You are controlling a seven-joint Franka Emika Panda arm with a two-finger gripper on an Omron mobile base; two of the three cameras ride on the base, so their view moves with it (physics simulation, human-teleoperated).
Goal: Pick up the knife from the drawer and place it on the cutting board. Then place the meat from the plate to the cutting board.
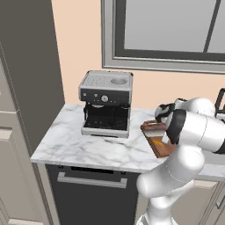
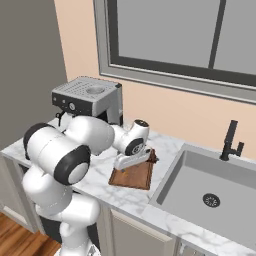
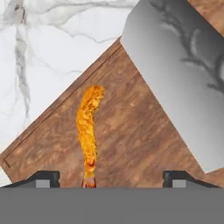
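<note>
Hand view: meat and knife on the board

We see the meat (image 3: 89, 131) lying on the cutting board (image 3: 131, 144) beside the knife (image 3: 183, 74) blade. Our end effector (image 3: 111, 178) hovers just above, released, fingertips (image 3: 43, 178) spread wide. The board sits on the marble worktop (image 1: 88, 145) near the coffee machine (image 1: 105, 103).

The cutting board (image 3: 131, 131) looks like matt reddish-brown wood with visible grain. On it, the knife (image 3: 183, 83) blade reads as smooth silver-grey metal with a dull sheen, and the meat (image 3: 89, 127) beside the blade seems rough and faintly glossy. Around the board, the counter (image 1: 83, 147) is polished-looking white veined marble.
</note>
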